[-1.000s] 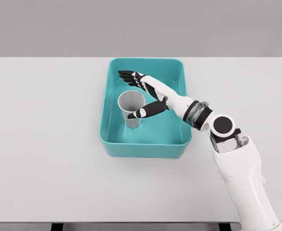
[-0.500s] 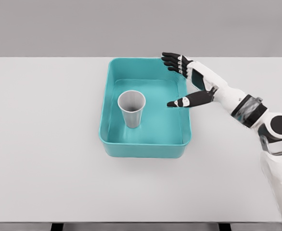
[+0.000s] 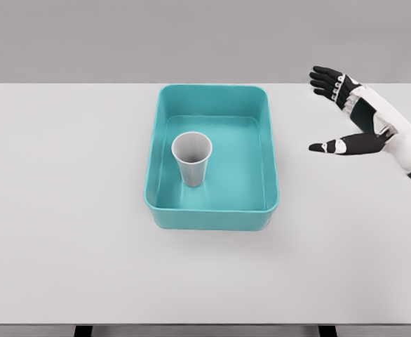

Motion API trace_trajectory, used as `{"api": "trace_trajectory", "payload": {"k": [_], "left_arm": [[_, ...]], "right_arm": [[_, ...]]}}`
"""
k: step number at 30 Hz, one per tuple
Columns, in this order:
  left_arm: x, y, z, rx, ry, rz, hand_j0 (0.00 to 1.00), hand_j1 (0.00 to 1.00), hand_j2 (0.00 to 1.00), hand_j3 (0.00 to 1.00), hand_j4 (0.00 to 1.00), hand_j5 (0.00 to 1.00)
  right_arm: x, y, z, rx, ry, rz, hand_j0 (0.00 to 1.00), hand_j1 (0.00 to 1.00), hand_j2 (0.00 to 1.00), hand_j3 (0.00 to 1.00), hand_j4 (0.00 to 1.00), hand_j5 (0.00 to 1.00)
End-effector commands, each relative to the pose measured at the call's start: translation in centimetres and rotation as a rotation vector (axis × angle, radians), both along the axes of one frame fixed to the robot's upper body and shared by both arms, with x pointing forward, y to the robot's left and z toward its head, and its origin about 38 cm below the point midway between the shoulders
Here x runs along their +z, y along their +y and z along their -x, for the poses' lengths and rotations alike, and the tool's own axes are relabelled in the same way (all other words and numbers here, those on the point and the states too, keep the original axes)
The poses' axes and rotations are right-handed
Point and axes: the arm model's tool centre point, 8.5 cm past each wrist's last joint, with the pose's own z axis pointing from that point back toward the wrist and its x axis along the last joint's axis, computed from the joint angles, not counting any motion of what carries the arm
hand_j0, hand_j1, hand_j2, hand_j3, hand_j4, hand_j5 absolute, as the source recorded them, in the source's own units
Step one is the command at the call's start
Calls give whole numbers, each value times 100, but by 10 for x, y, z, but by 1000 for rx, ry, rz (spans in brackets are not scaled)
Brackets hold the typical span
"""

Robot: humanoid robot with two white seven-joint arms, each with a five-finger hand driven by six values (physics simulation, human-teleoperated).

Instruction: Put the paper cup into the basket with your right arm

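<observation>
Since a second ago, the right hand (image 3: 353, 116) has been drawn out of the basket (image 3: 211, 217) and away to its right, well clear of the rim. From the head view, that hand is seen empty, fingers spread wide, thumb apart, likely withdrawn because the job looks done. The paper cup (image 3: 192, 159) is seen standing upright inside the basket, left of its centre, mouth upward, long axis vertical. The basket rests on a white table (image 3: 65, 210). The left arm is not shown.
</observation>
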Motion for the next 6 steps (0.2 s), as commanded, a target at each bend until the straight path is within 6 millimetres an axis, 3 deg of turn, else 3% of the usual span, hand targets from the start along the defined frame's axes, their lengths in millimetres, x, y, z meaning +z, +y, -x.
{"api": "trace_trajectory", "payload": {"k": [1,6], "left_arm": [[0,0,0,2,0,1,100,100,100,100,100,100],[0,0,0,-3,0,1,100,100,100,100,100,100]], "right_arm": [[5,-7,0,-17,-14,-9,100,100,100,100,100,100],[4,-8,1,-19,-10,-9,100,100,100,100,100,100]]}}
